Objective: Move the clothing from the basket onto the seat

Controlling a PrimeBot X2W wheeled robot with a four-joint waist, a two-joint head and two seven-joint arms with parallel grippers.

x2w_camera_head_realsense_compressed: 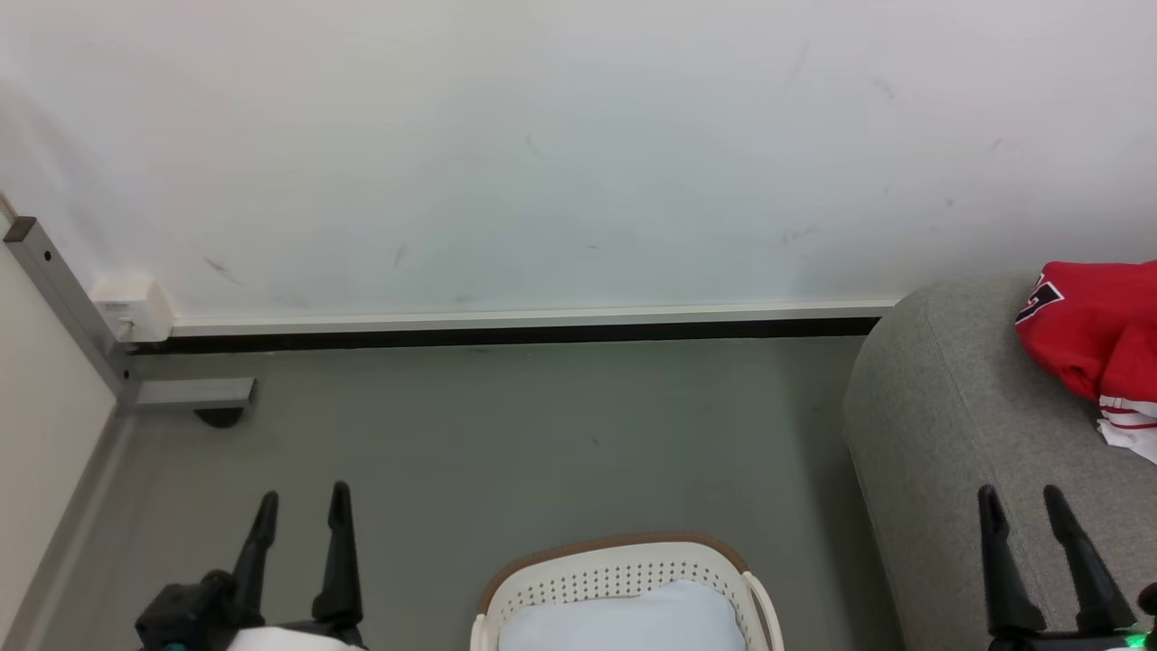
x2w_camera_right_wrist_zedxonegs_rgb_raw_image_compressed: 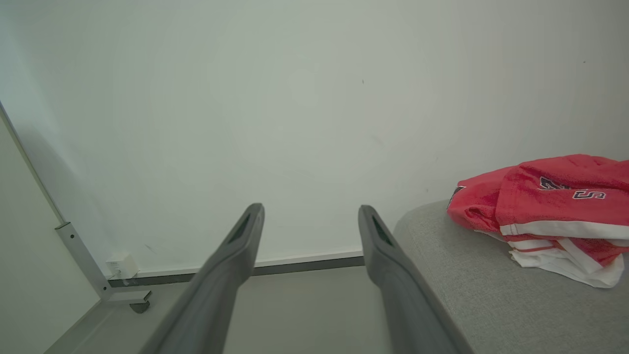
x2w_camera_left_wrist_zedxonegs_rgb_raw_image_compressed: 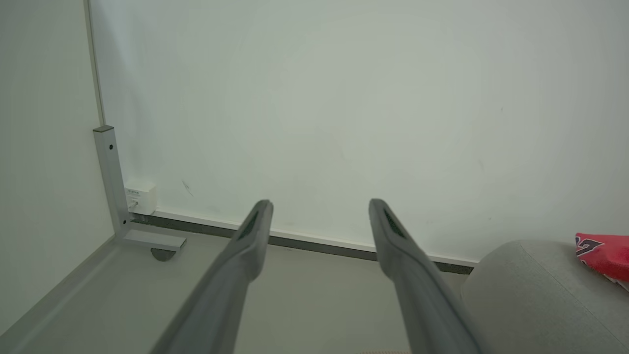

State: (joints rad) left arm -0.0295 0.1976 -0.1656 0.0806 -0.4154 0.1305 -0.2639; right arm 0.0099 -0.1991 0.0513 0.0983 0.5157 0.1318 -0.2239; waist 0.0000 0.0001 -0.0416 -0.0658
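The red clothing (x2w_camera_head_realsense_compressed: 1094,334) with white trim lies bunched on the grey seat (x2w_camera_head_realsense_compressed: 940,425) at the right; it also appears as red clothing (x2w_camera_right_wrist_zedxonegs_rgb_raw_image_compressed: 550,206) on the seat (x2w_camera_right_wrist_zedxonegs_rgb_raw_image_compressed: 471,285) and at the edge as clothing (x2w_camera_left_wrist_zedxonegs_rgb_raw_image_compressed: 604,253) on the seat (x2w_camera_left_wrist_zedxonegs_rgb_raw_image_compressed: 535,295). The cream basket (x2w_camera_head_realsense_compressed: 624,579) with brown rim stands at the bottom centre, a pale blue-white cloth (x2w_camera_head_realsense_compressed: 624,619) inside it. My left gripper (x2w_camera_head_realsense_compressed: 303,508) is open at lower left over the floor. My right gripper (x2w_camera_head_realsense_compressed: 1021,502) is open over the seat's near part. Both hold nothing.
A white wall with a pale baseboard (x2w_camera_head_realsense_compressed: 524,318) runs across the back. A grey metal post and foot (x2w_camera_head_realsense_compressed: 136,380) with a small white box (x2w_camera_head_realsense_compressed: 131,307) stand in the left corner. Grey floor (x2w_camera_head_realsense_compressed: 542,434) lies between basket and wall.
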